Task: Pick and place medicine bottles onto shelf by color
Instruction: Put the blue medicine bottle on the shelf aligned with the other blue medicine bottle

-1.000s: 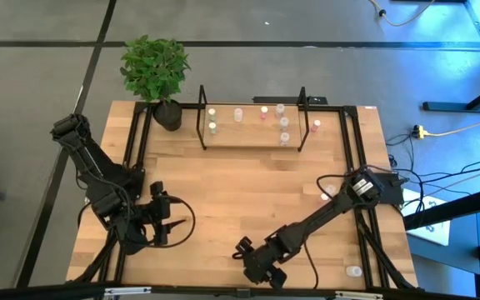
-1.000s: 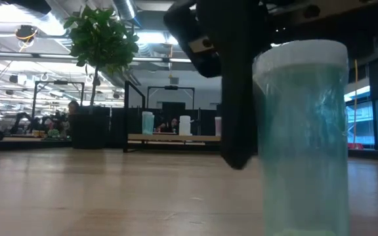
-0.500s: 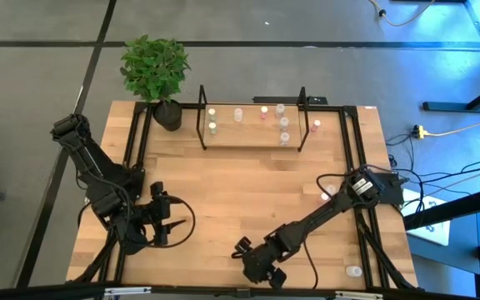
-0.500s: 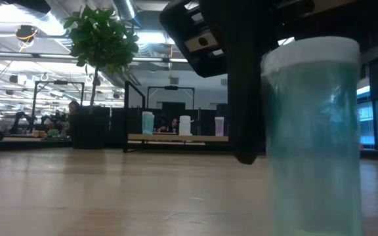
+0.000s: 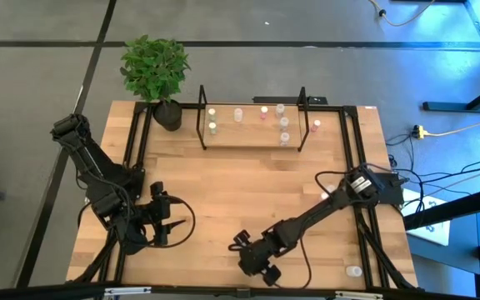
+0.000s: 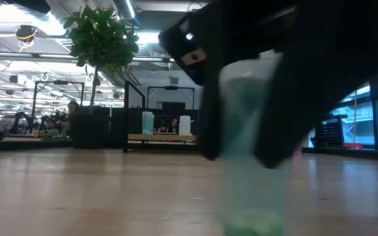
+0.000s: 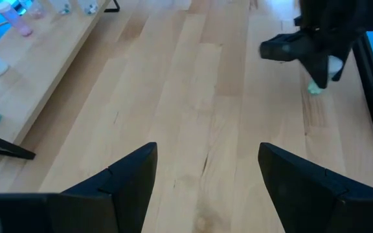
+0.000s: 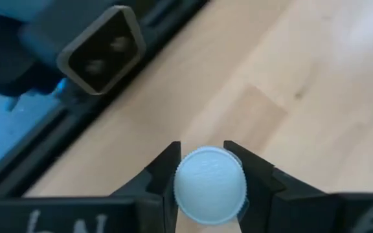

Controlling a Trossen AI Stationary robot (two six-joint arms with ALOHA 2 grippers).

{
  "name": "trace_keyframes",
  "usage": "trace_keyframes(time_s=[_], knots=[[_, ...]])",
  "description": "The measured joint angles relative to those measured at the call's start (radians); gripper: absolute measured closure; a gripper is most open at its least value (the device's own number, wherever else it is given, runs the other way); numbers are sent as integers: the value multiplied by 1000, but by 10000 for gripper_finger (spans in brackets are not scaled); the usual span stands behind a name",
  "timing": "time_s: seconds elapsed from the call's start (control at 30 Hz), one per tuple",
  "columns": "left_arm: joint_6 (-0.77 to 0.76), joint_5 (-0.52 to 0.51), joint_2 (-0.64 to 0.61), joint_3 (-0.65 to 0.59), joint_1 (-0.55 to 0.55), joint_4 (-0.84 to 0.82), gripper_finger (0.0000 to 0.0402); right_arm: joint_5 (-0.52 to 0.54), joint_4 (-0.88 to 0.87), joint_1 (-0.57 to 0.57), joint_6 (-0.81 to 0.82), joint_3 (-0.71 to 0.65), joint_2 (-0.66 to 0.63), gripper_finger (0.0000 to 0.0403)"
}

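At the lower centre of the high view, our right hand (image 5: 252, 265) has just closed its fingers onto a green-tinted medicine bottle (image 8: 210, 185) standing on the surface (image 5: 248, 183), so we judge it ready to lift toward the shelf (image 5: 251, 136), while our left hand (image 5: 167, 219) waits released at lower left.

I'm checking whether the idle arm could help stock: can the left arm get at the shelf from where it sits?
Probably yes: the left gripper is open and empty, and only bare tabletop lies between it and the shelf.
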Motion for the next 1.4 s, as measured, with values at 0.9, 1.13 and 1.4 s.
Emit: trace_keyframes(time_s=[0.9,1.13,1.4], knots=[[3,0,0,0,0,-2,138,143,38,-484,279,65,-108,291],[3,0,0,0,0,-2,138,230,46,-553,333,114,-108,293],[3,0,0,0,0,-5,138,270,40,-570,337,117,-95,291]])
